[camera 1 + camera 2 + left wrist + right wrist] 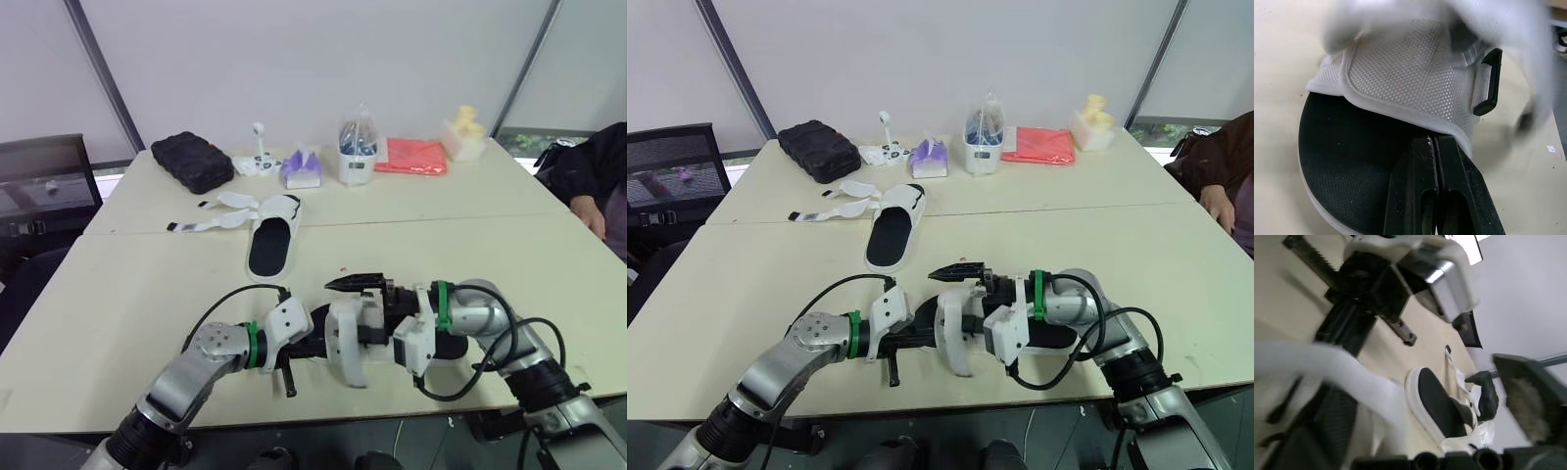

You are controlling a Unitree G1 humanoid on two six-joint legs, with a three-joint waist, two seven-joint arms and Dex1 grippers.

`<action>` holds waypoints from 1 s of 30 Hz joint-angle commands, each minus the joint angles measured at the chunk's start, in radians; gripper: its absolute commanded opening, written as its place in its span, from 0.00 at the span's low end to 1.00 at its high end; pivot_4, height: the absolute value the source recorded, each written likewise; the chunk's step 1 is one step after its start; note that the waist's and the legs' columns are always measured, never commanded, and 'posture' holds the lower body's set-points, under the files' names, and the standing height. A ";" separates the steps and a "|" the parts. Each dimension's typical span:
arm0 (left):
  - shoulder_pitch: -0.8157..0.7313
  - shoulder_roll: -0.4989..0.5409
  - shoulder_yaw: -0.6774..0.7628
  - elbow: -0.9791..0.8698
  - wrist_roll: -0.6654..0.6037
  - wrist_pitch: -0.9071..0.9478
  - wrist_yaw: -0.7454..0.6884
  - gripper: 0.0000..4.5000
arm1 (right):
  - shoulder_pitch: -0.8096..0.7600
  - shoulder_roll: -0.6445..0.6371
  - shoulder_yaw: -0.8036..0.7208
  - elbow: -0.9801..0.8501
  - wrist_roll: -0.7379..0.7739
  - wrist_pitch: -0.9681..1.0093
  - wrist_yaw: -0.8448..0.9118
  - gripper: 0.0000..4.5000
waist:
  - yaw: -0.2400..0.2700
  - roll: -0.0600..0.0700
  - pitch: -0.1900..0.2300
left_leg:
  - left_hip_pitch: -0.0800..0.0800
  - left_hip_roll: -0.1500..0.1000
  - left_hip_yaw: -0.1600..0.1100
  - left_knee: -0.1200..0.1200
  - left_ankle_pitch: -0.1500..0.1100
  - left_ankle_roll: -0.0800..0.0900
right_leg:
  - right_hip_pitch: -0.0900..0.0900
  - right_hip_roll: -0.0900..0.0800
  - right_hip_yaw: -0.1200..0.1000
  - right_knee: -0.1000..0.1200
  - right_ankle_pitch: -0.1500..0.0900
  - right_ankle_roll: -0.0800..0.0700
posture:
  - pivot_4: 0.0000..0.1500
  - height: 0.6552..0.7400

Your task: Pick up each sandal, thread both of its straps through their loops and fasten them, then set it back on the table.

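Note:
The near sandal (348, 345), white mesh with a black insole, lies at the table's front edge between my two grippers. My left gripper (306, 341) is shut at the edge of its mesh upper; in the left wrist view the fingers (1432, 188) meet over the black insole below a black loop (1487, 81). My right gripper (380, 305) is open beside that sandal's strap. A second sandal (272, 240) lies further back, its two straps (220, 211) spread loose to the left.
Along the far edge stand a black bag (191, 162), a purple tissue pack (301, 168), a white container with a plastic bag (358, 152), a red cloth (411, 155) and a yellow item (465, 132). A person's arm (596, 201) rests at the right edge.

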 commanded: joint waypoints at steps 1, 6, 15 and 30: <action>0.012 0.001 -0.023 0.005 0.005 0.010 -0.017 0.00 | 0.049 -0.030 -0.052 -0.059 -0.071 0.002 -0.075 0.99 | 0.001 0.000 0.000 | 0.000 0.000 0.000 0.000 0.000 0.000 | 0.000 0.000 0.000 0.000 0.000 0.000 | 1.00 1.00; 0.004 -0.007 -0.032 0.017 0.005 0.005 -0.026 0.00 | 0.214 -0.096 -0.165 -0.127 -0.171 0.032 -0.188 0.99 | 0.015 -0.001 -0.001 | 0.001 0.000 -0.001 0.000 0.000 0.000 | 0.002 0.000 0.000 -0.001 0.000 0.000 | 1.00 1.00; -0.034 -0.025 -0.041 0.076 0.012 -0.028 -0.064 0.00 | 0.386 -0.171 -0.360 -0.141 -0.080 0.247 -0.308 0.99 | 0.028 -0.003 -0.002 | 0.008 0.000 0.000 0.002 0.000 0.000 | 0.012 -0.002 0.001 -0.003 -0.003 -0.005 | 1.00 1.00; -0.082 -0.053 -0.053 0.161 0.032 -0.087 -0.116 0.00 | 0.430 -0.170 -0.562 -0.610 1.149 1.600 -0.294 0.99 | 0.028 -0.002 -0.002 | 0.004 0.001 -0.001 0.001 -0.001 0.001 | 0.010 -0.002 0.001 -0.004 -0.005 -0.005 | 1.00 1.00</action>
